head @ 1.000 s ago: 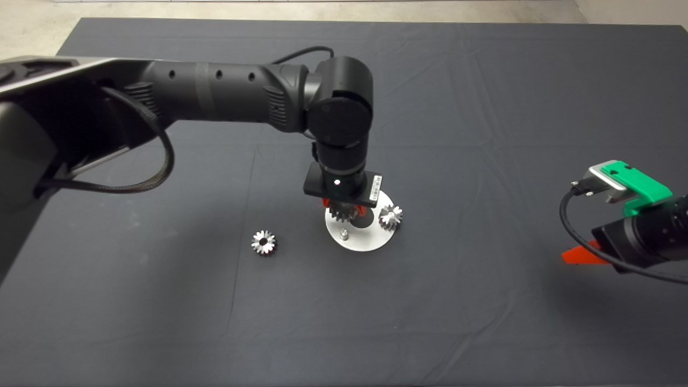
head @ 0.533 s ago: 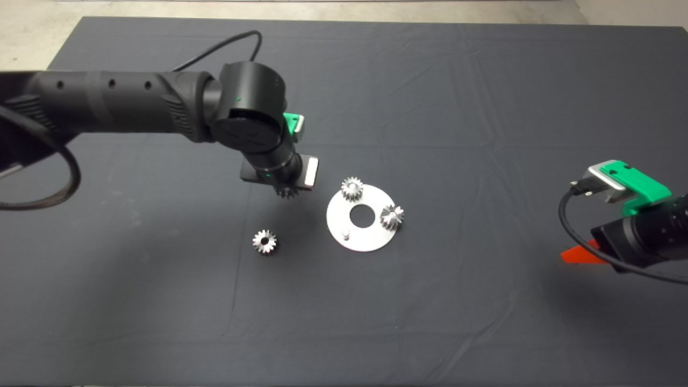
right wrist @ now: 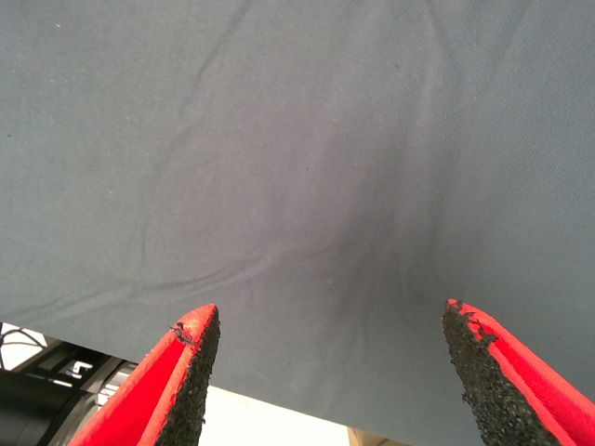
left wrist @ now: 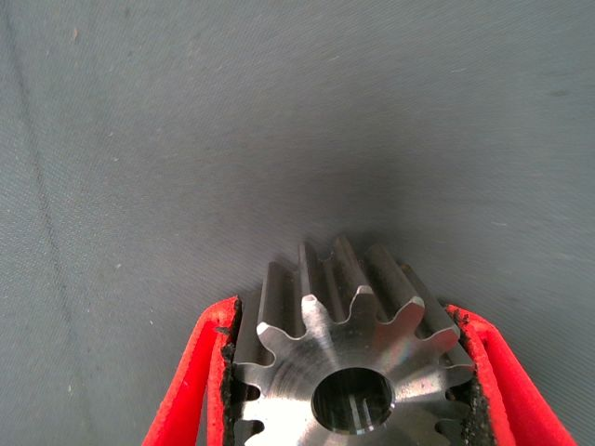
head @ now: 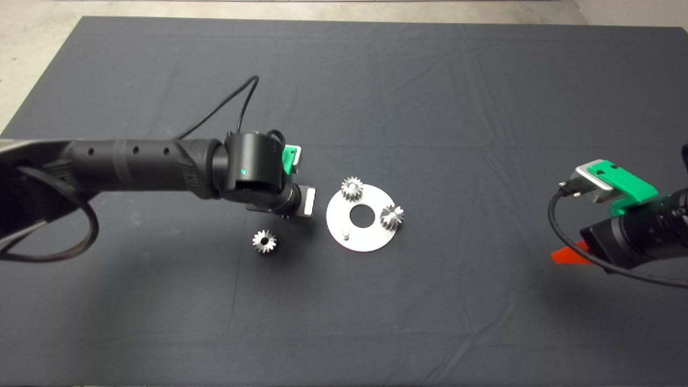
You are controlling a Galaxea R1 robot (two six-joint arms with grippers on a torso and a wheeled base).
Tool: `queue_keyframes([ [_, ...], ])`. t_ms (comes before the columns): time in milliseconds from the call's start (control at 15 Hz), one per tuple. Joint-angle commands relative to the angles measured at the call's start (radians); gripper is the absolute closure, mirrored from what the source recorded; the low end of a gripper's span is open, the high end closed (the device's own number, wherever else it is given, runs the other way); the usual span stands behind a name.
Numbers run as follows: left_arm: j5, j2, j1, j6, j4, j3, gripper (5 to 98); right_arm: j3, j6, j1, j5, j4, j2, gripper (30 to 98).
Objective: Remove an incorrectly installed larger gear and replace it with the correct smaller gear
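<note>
My left gripper (left wrist: 342, 307) is shut on the larger gear (left wrist: 349, 348), a shiny toothed gear with a dark centre hole. In the head view the left gripper (head: 293, 207) hangs low over the mat just left of the round silver plate (head: 371, 239), and its wrist hides the held gear. The smaller gear (head: 264, 241) lies loose on the mat, below and to the left of the gripper. Two small gears (head: 351, 188) (head: 392, 216) sit on the plate. A bare peg (head: 346, 233) stands at the plate's near edge. My right gripper (right wrist: 325, 316) is open and empty.
The right arm (head: 618, 215) waits at the mat's right edge, with a red finger (head: 570, 253) showing. The plate has a round centre hole (head: 362, 215). The left arm (head: 140, 166) lies across the mat's left half. Pale floor shows beyond the mat's far edge.
My left gripper lifted the larger gear off the plate, carried it left and sank toward the mat. The right arm shifted slightly left.
</note>
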Motion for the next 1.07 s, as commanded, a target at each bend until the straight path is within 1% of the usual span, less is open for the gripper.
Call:
queue_keyframes([
  [0, 0.029, 0.004, 0.002, 0.068, 0.047, -0.027, 66.0, 0.005, 0.008, 0.016, -0.077, 0.008, 0.008, 64.9],
  [67, 0.028, 0.008, 0.002, 0.111, 0.045, -0.028, 65.6, 0.005, 0.008, 0.016, -0.076, 0.008, 0.013, 64.9],
  [133, 0.03, 0.011, -0.001, 0.134, 0.045, -0.03, 65.3, 0.005, 0.008, 0.016, -0.074, 0.008, 0.016, 64.9],
  [267, 0.04, 0.01, -0.006, 0.139, 0.044, -0.044, 65.1, 0.009, 0.019, 0.014, -0.073, 0.008, 0.025, 64.9],
  [467, 0.04, 0.013, -0.009, 0.139, 0.036, -0.045, 63.6, 0.017, 0.02, 0.014, -0.073, 0.007, 0.027, 64.9],
  [533, 0.041, 0.019, -0.013, 0.139, 0.025, -0.044, 63.3, 0.02, 0.02, 0.013, -0.073, 0.006, 0.027, 64.9],
  [667, 0.042, 0.05, -0.076, 0.137, -0.063, -0.045, 62.5, 0.021, 0.02, 0.008, -0.073, 0.006, 0.025, 64.9],
  [733, 0.042, 0.063, -0.082, 0.137, -0.088, -0.043, 62.4, 0.021, 0.02, 0.008, -0.073, 0.006, 0.025, 64.9],
  [800, 0.042, 0.067, -0.084, 0.137, -0.103, -0.041, 60.8, 0.021, 0.02, 0.008, -0.073, 0.005, 0.021, 64.9],
  [1000, 0.042, 0.064, -0.085, 0.134, -0.131, -0.027, 57.0, 0.021, 0.027, 0.008, -0.073, 0.005, 0.016, 64.9],
])
